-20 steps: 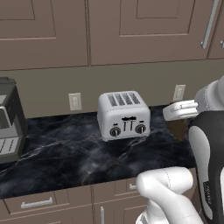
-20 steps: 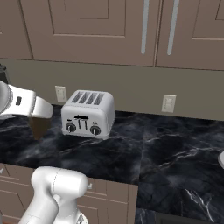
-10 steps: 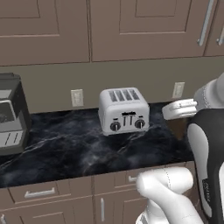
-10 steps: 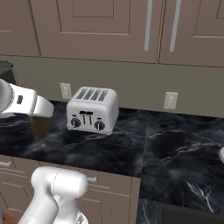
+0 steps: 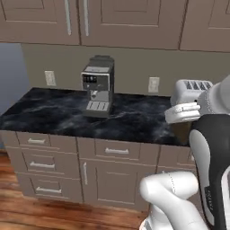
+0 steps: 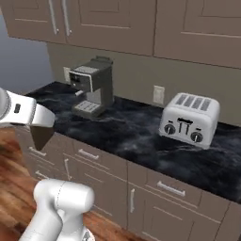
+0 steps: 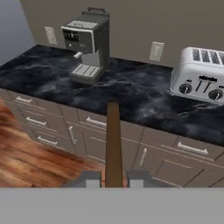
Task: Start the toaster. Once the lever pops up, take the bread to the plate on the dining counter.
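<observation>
Bread (image 7: 113,142) stands edge-on, clamped in the tool (image 7: 113,178), long axis pointing ahead over the worktop (image 7: 131,94), toaster (image 7: 202,74) off to its right.

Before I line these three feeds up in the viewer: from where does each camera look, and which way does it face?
Left base view: behind the arm's left, facing the worktop and coffee machine; white arm lower right, hiding part of the toaster.
Right base view: behind the arm's right, same worktop; arm lower left, holding the bread.
Hand view: on the hand, looking along the gripper, shut on the bread seen edge-on, toward cabinets and worktop.
Shared by all: toaster and coffee machine.
</observation>
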